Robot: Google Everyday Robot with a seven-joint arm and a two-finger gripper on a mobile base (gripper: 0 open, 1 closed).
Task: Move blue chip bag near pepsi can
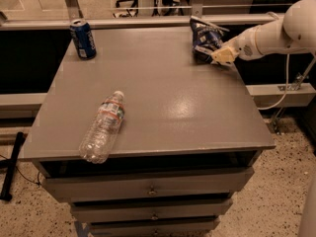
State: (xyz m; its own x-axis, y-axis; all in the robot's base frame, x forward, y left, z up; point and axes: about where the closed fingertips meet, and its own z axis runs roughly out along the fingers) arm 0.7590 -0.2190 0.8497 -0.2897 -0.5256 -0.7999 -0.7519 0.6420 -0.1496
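The blue chip bag (204, 37) stands crumpled at the far right corner of the grey table (173, 88). The pepsi can (83, 38) stands upright at the far left corner, well apart from the bag. My gripper (220, 57) reaches in from the right on a white arm and sits low on the table, right against the bag's lower right side. Its tip hides part of the bag's bottom edge.
A clear plastic water bottle (102, 127) lies on its side near the table's front left. The table has drawers (148, 189) below its front edge. A rail (148, 19) runs behind the table. A black pole (12, 164) leans at lower left.
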